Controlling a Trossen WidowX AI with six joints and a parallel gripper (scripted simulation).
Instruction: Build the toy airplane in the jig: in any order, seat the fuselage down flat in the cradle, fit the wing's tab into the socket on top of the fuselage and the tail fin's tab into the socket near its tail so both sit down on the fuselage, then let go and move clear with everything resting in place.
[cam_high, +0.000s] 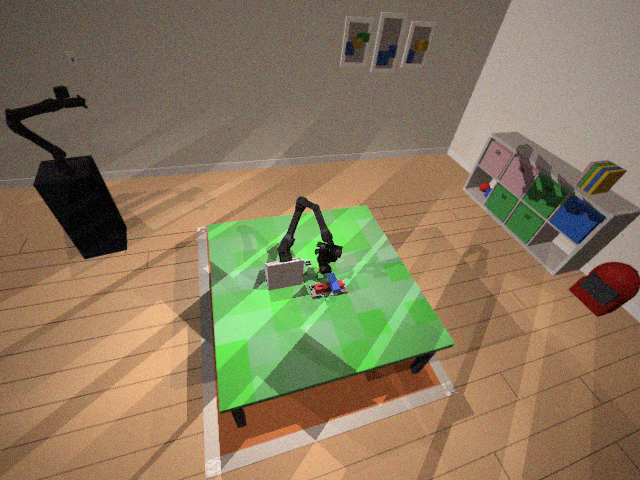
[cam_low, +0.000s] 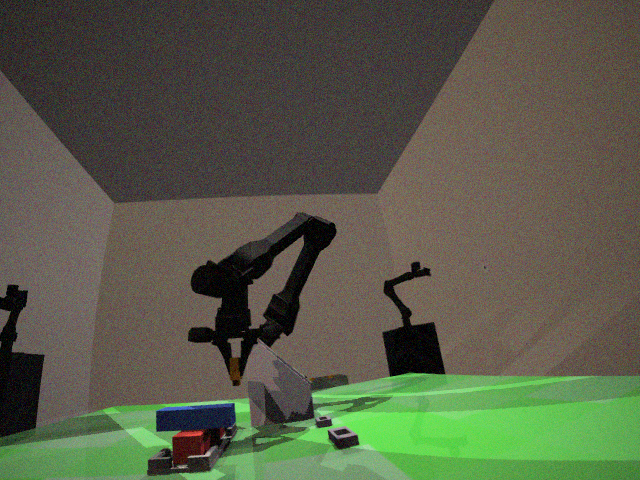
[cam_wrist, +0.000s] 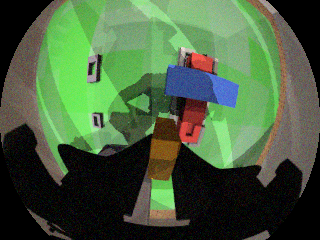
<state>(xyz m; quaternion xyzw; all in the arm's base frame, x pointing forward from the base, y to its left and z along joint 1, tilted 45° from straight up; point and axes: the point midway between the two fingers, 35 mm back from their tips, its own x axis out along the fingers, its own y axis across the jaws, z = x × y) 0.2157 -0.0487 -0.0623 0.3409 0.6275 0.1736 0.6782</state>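
The red fuselage (cam_high: 319, 289) (cam_low: 188, 445) (cam_wrist: 194, 119) lies in the dark grey jig (cam_high: 313, 296) (cam_low: 159, 463). The blue wing (cam_high: 336, 284) (cam_low: 195, 416) (cam_wrist: 202, 86) sits across the top of it. My gripper (cam_high: 326, 269) (cam_low: 235, 376) (cam_wrist: 162, 139) is shut on the orange tail fin (cam_low: 235, 368) (cam_wrist: 164, 143), which hangs down between the fingers. The gripper is in the air above the table, behind and a little to one side of the jig, with the fin clear of the fuselage. The fuselage's tail socket shows as a dark slot at its end.
A grey wedge-shaped board (cam_high: 284, 273) (cam_low: 279, 393) stands by the arm's base, close to the gripper. Two small dark square holders (cam_low: 343, 437) (cam_low: 323, 421) (cam_wrist: 95, 68) (cam_wrist: 98, 120) lie on the green table (cam_high: 310, 356) (cam_low: 465, 413). Shelves stand far off.
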